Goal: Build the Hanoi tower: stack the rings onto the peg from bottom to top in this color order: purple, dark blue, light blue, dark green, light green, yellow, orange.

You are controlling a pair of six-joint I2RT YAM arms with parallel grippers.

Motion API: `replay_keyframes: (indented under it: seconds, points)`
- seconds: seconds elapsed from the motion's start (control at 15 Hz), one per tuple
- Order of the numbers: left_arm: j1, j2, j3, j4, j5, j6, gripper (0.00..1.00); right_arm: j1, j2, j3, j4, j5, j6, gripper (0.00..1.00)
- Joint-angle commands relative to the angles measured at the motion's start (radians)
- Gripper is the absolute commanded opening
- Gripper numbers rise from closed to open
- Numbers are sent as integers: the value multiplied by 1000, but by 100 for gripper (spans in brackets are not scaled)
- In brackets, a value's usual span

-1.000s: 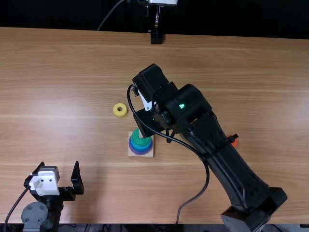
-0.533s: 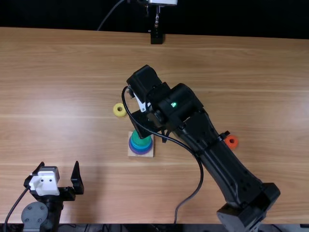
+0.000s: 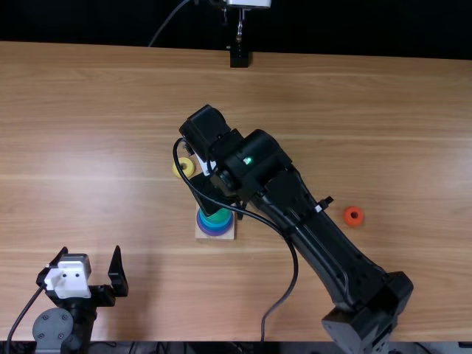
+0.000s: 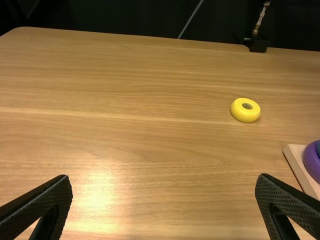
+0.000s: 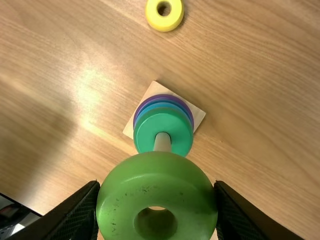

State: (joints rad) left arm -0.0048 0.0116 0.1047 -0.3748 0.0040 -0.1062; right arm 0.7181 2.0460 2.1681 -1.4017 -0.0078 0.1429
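The right gripper (image 5: pixel 156 186) squeezes the light green ring (image 5: pixel 122 200). In the top view, the peg (image 5: pixel 162 142) is near, around six o'clock from that arm's wrist (image 3: pixel 207 196).

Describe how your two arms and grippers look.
Both arms are black. The right arm has chunky joints, a loose black cable and a small green light. The left arm carries a white block and a round grey disc. The left gripper and right gripper have tapered, textured black fingers.
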Motion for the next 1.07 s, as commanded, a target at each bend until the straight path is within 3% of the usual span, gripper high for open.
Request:
replay_keyframes:
  seconds: [0.0, 0.2, 0.27, 0.33, 0.4, 0.47, 0.87, 0.93, 1.0]
  points:
    - [3, -12, -105, -78, -2, 3, 100, 11, 28, 29, 0, -3, 6, 4]
    - [3, -12, -105, -78, -2, 3, 100, 9, 46, 22, 2, -3, 8, 6]
    - [3, -12, -105, -78, -2, 3, 100, 9, 56, 24, 2, -1, 8, 14]
    - [3, -12, -105, -78, -2, 3, 100, 9, 63, 27, 2, -1, 10, 40]
    - [3, -12, -105, -78, -2, 3, 100, 9, 68, 22, 0, -1, 8, 85]
    - [3, -12, -105, -78, -2, 3, 100, 9, 69, 19, 0, -1, 8, 100]
    - [3, -12, -105, -78, -2, 3, 100, 6, 57, 35, 26, 0, 10, 100]
    - [3, -12, -105, -78, -2, 3, 100, 3, 57, 50, 68, -1, 15, 100]
    - [3, -12, -105, -78, -2, 3, 100, -5, 57, 52, 112, 0, 43, 100]
